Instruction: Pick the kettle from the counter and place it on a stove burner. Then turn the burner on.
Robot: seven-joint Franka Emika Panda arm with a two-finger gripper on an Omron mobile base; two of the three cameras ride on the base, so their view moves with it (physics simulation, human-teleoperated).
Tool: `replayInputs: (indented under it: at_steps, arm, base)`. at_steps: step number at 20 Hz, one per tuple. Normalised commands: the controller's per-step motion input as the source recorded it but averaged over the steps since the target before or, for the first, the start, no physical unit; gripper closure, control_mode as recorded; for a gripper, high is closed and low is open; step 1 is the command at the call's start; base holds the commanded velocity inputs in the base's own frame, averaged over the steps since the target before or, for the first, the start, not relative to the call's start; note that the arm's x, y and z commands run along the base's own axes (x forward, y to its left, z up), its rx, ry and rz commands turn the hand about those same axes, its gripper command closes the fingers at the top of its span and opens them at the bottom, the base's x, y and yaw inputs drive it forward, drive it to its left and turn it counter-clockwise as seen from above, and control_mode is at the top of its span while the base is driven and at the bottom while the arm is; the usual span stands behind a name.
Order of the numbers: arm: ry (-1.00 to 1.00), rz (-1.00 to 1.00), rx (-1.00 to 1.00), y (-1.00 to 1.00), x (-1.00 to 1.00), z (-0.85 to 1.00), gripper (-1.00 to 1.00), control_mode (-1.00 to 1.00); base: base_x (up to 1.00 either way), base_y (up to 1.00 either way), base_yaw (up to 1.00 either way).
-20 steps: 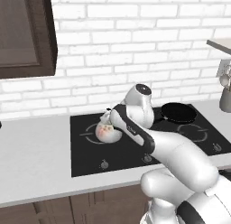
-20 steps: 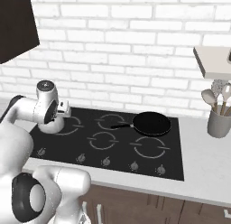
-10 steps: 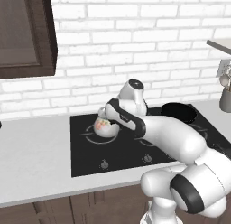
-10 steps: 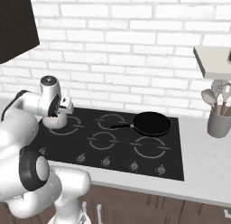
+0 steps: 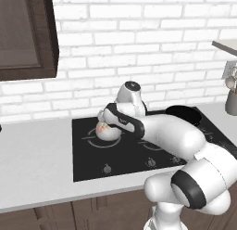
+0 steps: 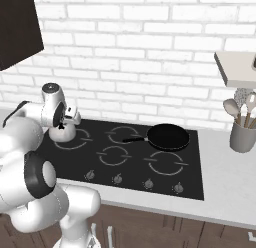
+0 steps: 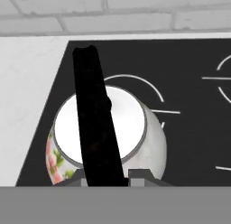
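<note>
The white floral kettle [image 5: 106, 130] [image 6: 61, 134] is held in my gripper just above the grey burner ring [image 5: 89, 137] [image 6: 83, 142] at the rear left of the black cooktop. My gripper [image 5: 109, 122] [image 6: 62, 126] reaches down onto it from above. In the hand view the kettle's white lid [image 7: 131, 123] lies just below, and its black handle runs between my gripper [image 7: 107, 174] fingertips, which close in on both sides of it. An arc of the burner ring [image 7: 151, 86] shows beyond the kettle. The pale grey counter [image 5: 37, 155] [image 7: 31, 83] lies left of the cooktop.
A black frying pan [image 5: 185, 114] [image 6: 167, 137] rests on the rear right burner. Knobs [image 5: 107, 168] [image 6: 117, 178] line the cooktop's front edge. A grey utensil holder [image 6: 243, 134] stands at the far right under a shelf [image 6: 235, 67]. A dark cabinet [image 5: 23, 34] hangs at the upper left.
The arm's wrist has swung left and a little back over the cooktop. The kettle has shifted slightly the same way in the air above the rear left ring.
</note>
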Motion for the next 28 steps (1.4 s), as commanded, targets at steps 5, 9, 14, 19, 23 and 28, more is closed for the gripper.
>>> replayInputs:
  at_steps: [5,9,14,19,23,28]
  arm:
    - [0.0,0.0,0.0,0.15,0.27,-0.26,1.0,-1.0]
    - [-0.01,0.0,0.0,0.08,0.27,-0.24,1.0,-1.0]
    - [-0.01,0.0,0.0,0.02,0.2,-0.2,1.0,-1.0]
    - [-0.03,0.0,0.0,0.0,0.15,-0.25,1.0,-1.0]
    - [-0.03,0.0,0.0,0.0,0.22,-0.22,1.0,-1.0]
    - [-0.1,-0.01,-0.01,0.01,0.2,-0.07,1.0,-1.0]
  base:
    - [0.0,0.0,0.0]
    - [0.0,0.0,0.0]
    - [0.0,0.0,0.0]
    - [0.0,0.0,0.0]
    - [0.0,0.0,0.0]
    - [0.0,0.0,0.0]
